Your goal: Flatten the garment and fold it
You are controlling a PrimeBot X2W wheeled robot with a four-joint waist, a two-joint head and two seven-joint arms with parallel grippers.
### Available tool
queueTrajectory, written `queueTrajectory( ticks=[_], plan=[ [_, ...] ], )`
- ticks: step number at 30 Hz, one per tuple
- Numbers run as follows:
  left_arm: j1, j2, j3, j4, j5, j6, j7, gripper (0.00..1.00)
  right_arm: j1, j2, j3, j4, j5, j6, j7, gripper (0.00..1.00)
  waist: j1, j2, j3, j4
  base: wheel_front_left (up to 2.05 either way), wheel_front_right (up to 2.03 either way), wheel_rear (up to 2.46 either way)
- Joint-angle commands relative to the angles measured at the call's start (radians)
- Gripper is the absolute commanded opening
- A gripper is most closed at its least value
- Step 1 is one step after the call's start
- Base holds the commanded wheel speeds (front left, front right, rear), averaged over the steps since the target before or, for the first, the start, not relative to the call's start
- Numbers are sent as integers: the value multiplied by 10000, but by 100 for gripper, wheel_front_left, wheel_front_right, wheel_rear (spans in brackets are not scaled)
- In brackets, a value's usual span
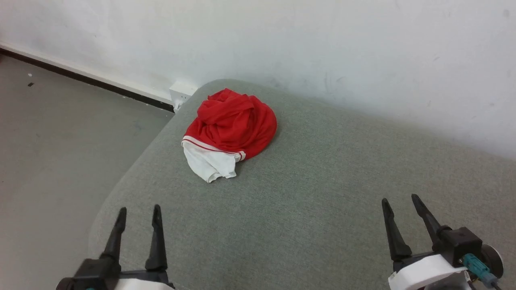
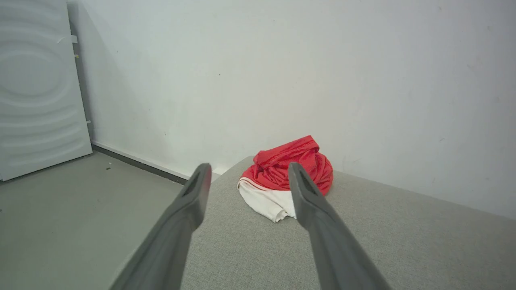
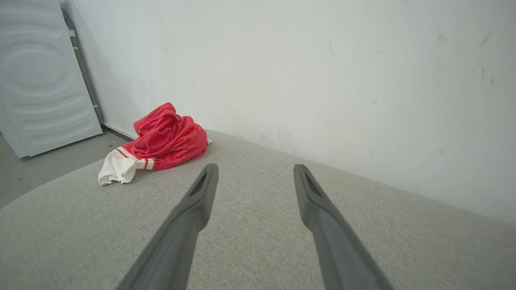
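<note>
Grey fabric cushion (image 1: 322, 201) against white wall (image 1: 322, 48), crumpled red garment (image 1: 236, 121) bunched near far left corner, white sleeve (image 1: 207, 163) spilling nearward; left jaws and right jaws released, empty, well apart from it.

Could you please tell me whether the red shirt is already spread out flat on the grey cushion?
No, the shirt lies bunched in a heap on the cushion, with a white sleeve sticking out.

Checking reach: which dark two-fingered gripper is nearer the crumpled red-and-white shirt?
The left gripper: the red-and-white shirt lies ahead of it; the right gripper sits much farther aside.
</note>
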Motion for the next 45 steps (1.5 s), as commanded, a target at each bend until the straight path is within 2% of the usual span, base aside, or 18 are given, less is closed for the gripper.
queueTrajectory(
  ticks=[1,3,7,15,22,29,34,38,45],
  plan=[
    [-23,-38,104,-256,-421,15,-47,100,133,26,-18,-31,51,-9,-55,100,0,-1,49,22,0,0,0],
    [-237,-38,177,-445,-830,7,-47,100,153,26,-63,-54,19,-9,-55,100,0,-1,85,68,0,0,0],
    [-1072,344,-3,-584,-586,-364,114,100,169,26,-92,-81,-84,-9,-55,100,0,-1,219,169,0,0,0],
    [-4626,1610,-338,-650,-1111,-1077,2065,100,-52,26,-202,-333,-608,-9,-55,100,0,-1,1033,67,0,0,0],
    [-7413,2561,-578,1210,-1704,-1246,3065,100,-657,26,-93,-882,-1236,-9,-55,100,0,-1,2193,-440,0,0,0],
    [-9143,2962,-868,3112,-2817,-1294,3724,100,-1183,26,-10,-1770,-1968,-9,117,100,0,-1,3360,-911,0,0,0],
    [-9851,3288,-1052,4020,-3082,-1299,3989,100,-1275,26,126,-2455,-2362,-9,367,100,0,-1,3975,-1234,0,0,0],
    [-10449,3685,-1731,4643,-3463,-1301,4254,100,-1315,-1,138,-3100,-2602,-9,612,100,0,-1,4638,-1507,0,0,0],
    [-11258,4189,-3188,5451,-5059,-1302,5067,100,-1410,-321,116,-4044,-2856,-9,963,100,0,-1,5666,-1806,0,0,0]
  ],
)
